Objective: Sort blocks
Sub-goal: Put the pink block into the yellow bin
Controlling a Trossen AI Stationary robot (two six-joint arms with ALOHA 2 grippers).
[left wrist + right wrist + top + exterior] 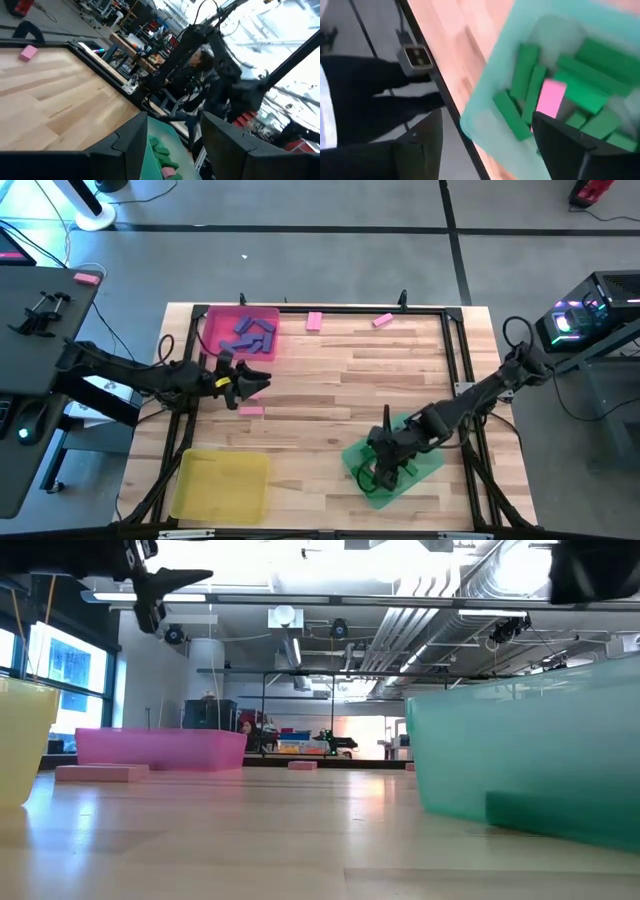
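Note:
Several purple-blue blocks (247, 336) lie in the pink tray (212, 320). Four pink blocks rest flat on the wood: two near the far edge (314, 321) (382, 320), one (250, 410) just on the near side of my left gripper (256, 383) and one partly hidden under it. That gripper hangs open above the table, empty (172, 150). My right gripper (386, 468) hovers open over the green tray (425, 465). Its wrist view (490, 150) shows several green blocks (525, 80) and one pink block (551, 98) lying in that tray.
A yellow tray (220, 483) sits at the near left corner. A black frame (330, 309) runs around the table. Another pink block (88, 277) lies off the table on a side desk. Bare wood (330, 390) spreads between the trays.

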